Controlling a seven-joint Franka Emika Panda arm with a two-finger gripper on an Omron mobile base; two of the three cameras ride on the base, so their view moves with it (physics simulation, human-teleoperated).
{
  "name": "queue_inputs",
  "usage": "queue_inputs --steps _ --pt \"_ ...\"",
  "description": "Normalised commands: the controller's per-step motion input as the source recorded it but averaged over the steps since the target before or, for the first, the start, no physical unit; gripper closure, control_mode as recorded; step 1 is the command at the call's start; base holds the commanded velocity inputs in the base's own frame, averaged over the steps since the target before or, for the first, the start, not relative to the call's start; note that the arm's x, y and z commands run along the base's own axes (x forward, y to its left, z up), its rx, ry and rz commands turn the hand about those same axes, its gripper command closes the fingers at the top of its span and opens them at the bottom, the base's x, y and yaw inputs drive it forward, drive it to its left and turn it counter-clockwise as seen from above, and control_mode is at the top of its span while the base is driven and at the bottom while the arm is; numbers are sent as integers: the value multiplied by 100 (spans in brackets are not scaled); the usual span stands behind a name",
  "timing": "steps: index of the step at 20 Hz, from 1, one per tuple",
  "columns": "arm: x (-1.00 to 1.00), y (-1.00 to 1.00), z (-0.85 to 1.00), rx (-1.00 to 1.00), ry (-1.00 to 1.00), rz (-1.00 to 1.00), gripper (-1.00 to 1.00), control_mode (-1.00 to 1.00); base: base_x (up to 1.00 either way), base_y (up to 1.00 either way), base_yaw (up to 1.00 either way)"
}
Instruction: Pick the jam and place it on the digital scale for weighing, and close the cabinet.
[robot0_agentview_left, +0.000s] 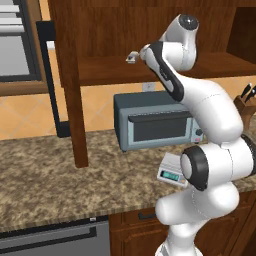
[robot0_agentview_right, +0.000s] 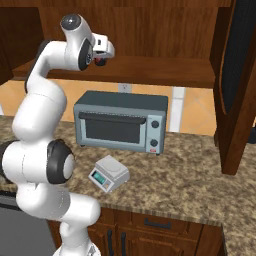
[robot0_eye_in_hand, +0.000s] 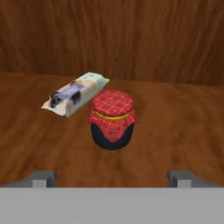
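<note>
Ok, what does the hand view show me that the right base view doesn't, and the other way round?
Hand view: the jam upright on the cabinet shelf, a wrapped packet lying beside it, and the jaws wide open, short of the jar. Right base view: the digital scale on the counter in front of the toaster oven, and an open cabinet door. Both: the wooden shelf and the cabinet's back wall.

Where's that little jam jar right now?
The jam stands on the cabinet shelf in the hand view, just right of a lying packet, ahead of the open gripper.
</note>
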Motion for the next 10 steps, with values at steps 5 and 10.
queue_inputs --steps 5,10 --pt "63 1 0 0 0 0 -100 -100 0 0 0" --pt "51 0 0 0 1 0 -100 -100 0 0 0"
